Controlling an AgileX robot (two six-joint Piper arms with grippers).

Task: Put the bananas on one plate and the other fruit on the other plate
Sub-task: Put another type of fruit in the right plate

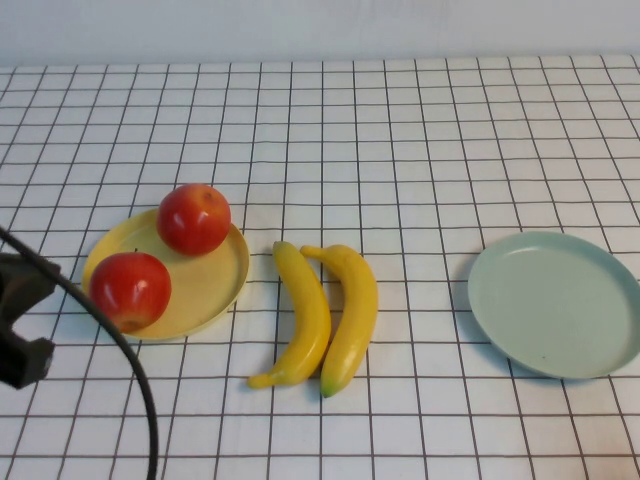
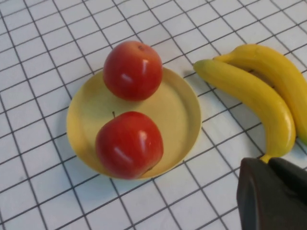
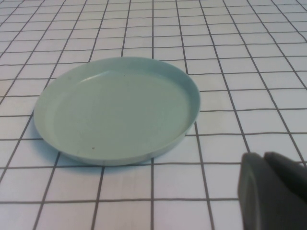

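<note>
bananas (image 1: 318, 318) lie untouched; left hand (image 2: 271, 194), right hand (image 3: 273, 191) hover.

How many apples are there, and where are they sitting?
2. Both red apples sit on the yellow plate at the robot's left: one apple at its far edge, the other at its near edge, close to the left gripper. None looks hidden.

White grid-lined tabletop (image 1: 420, 130), pale wall (image 1: 320, 30)
</note>
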